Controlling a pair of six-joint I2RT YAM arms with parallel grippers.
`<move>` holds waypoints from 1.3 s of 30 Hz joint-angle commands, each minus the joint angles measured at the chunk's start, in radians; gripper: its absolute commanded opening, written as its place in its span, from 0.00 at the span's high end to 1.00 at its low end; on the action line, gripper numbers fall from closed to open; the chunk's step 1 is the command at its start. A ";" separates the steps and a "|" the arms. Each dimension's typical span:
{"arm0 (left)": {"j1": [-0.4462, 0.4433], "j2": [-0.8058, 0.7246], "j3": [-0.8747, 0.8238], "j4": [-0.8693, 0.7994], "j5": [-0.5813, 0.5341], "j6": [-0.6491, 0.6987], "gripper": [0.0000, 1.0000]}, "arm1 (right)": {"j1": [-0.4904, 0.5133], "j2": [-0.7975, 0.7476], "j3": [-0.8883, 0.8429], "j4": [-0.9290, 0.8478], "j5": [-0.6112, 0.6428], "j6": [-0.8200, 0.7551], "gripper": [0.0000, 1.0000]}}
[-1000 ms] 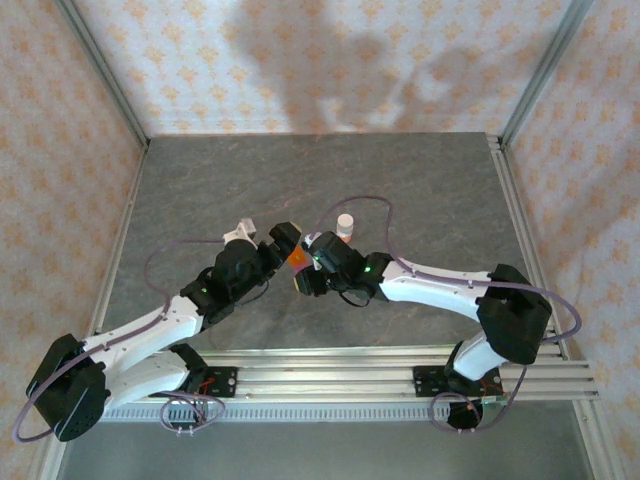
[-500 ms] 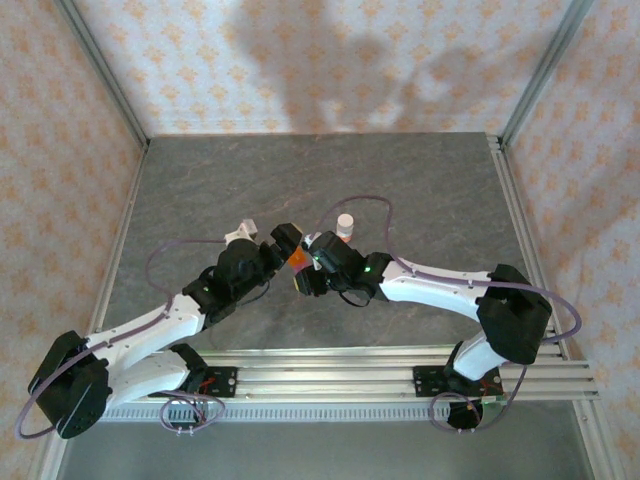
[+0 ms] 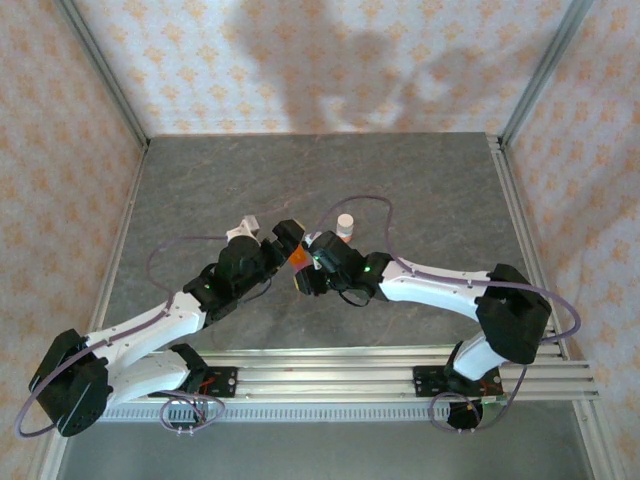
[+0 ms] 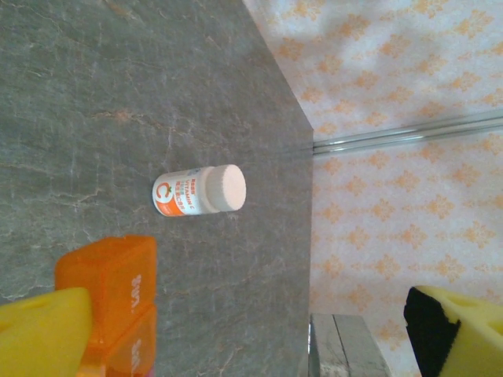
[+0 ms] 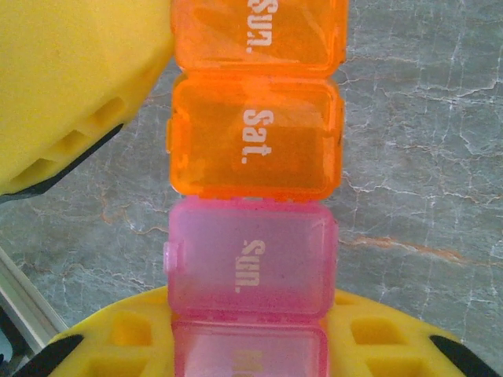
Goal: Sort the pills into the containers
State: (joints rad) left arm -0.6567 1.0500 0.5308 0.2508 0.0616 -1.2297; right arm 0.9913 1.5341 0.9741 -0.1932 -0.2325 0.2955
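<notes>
The right tool (image 3: 301, 263) is clamped narrow on the containers (image 5: 253, 149), its yellow pads (image 5: 75, 86) closing on the pink end of the strip. From that grip the strip runs outward through a pink cell marked Sun. to orange cells marked Sat. and Sun. The lids look shut, though through the tinted plastic I cannot tell whether any cell holds a pill.

The left tool (image 4: 247, 338) stands wide, holding nothing, and its near pad sits just beside the orange end. Beyond that end, apart from the strip, a small white bottle (image 4: 198, 191) stands on the bench (image 4: 94, 78).

The step in hand seems to be steadying the strip. Next, the left tool should draw back from the strip, still empty, and the right tool open to let the strip go.
</notes>
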 commanded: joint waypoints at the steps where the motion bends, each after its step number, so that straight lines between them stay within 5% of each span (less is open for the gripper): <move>1: -0.013 0.001 0.038 0.041 -0.010 0.013 0.00 | 0.002 0.014 0.008 0.033 0.001 -0.002 0.74; 21: -0.039 -0.008 0.023 0.246 -0.020 -0.098 0.00 | 0.002 0.061 0.028 0.034 0.015 -0.002 0.74; 30: -0.034 -0.134 0.028 -0.079 -0.193 0.036 0.00 | 0.000 0.045 -0.005 0.012 0.063 -0.032 0.74; 39: -0.004 -0.130 0.019 -0.300 -0.251 0.225 0.00 | -0.001 0.127 0.027 -0.034 0.118 -0.218 0.73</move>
State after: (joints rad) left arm -0.6720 0.9073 0.5415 0.0807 -0.1295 -1.1137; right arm 0.9920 1.6234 0.9749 -0.1947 -0.1596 0.1719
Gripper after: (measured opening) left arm 0.996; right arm 0.342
